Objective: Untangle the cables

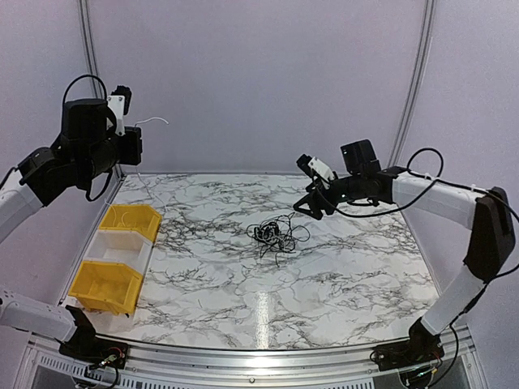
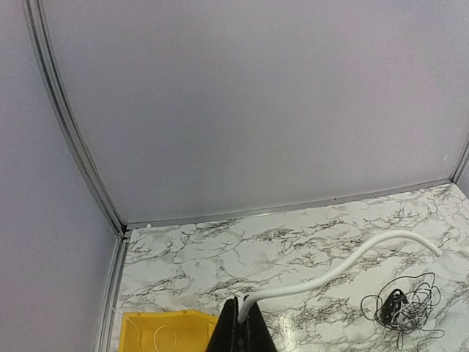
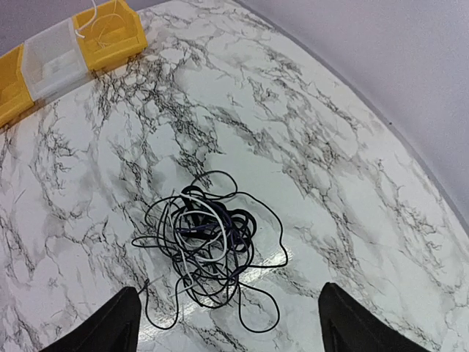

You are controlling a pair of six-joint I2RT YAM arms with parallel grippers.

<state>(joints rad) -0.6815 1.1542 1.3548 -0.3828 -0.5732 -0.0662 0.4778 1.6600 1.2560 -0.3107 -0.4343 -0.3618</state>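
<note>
On the desk (image 1: 340, 275) the cables (image 1: 278, 233) are seen lying mid-way as one knotted bunch, dark loops with a pale strand threaded through. Just beyond and above them the right pincer (image 1: 310, 207) is held spread, with nothing between its fingers. Farther left, high over the far yellow bin (image 1: 131, 220), the left pincer (image 2: 239, 315) is pressed together on a white cable (image 2: 330, 271), judged freed from the bunch. Release into that bin is called for next, then one outer loop pinched and drawn out.
</note>
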